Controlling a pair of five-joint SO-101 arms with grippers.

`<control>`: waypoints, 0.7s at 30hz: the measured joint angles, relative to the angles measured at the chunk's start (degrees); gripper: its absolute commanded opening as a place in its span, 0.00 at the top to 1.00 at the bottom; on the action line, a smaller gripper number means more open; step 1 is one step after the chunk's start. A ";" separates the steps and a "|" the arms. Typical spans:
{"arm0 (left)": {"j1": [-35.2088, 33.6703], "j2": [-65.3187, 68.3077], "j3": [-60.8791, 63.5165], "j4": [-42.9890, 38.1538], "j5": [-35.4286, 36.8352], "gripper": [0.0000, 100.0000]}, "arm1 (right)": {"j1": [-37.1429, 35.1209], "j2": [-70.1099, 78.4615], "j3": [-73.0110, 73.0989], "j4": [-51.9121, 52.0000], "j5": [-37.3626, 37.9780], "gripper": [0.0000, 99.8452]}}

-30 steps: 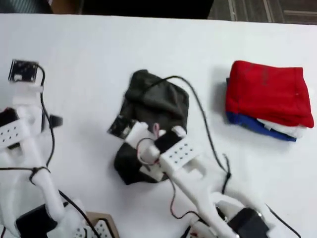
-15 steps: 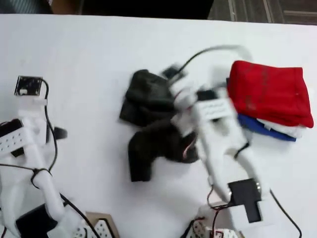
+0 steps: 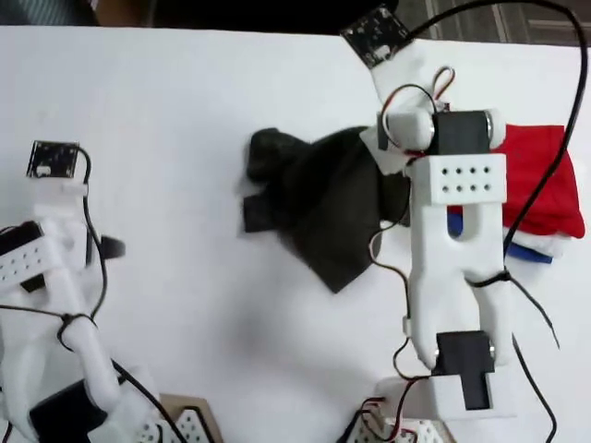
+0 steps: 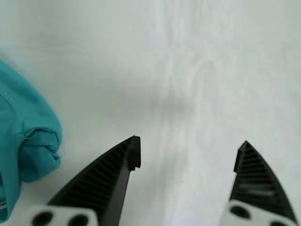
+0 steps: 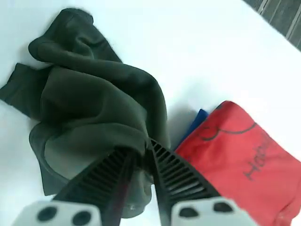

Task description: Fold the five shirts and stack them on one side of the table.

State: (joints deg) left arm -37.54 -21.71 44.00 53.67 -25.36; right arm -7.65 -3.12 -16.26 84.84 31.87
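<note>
Since the table (image 3: 185, 83) carries the folded stack (image 3: 540, 180) on its right side, the dark shirt (image 3: 323, 208) lies crumpled beside it, pinched in the right fingers (image 5: 160, 162), likely bound there; the left fingers (image 4: 120, 162) hang apart by a teal shirt (image 4: 23, 136).

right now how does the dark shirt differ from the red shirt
The dark shirt is crumpled; the red shirt is folded flat. The dark shirt rests on the bare table, the red shirt on a stack. The right gripper pinches the dark shirt; nothing holds the red shirt. Both lie near that gripper.
</note>
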 measured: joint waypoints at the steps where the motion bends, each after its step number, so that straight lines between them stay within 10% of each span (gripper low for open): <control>1: 0.00 0.00 0.00 0.00 0.00 0.66 | 0.00 0.00 1.14 0.00 0.00 0.83; 6: 0.00 0.00 0.18 0.00 0.00 0.66 | 0.09 0.00 3.25 0.53 0.00 0.61; 21: 0.00 0.00 0.18 0.00 0.00 0.66 | -19.78 -13.45 33.32 9.76 8.79 0.75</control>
State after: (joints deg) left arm -37.54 -21.71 44.18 53.67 -25.36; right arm -27.43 -16.57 17.05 94.59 40.66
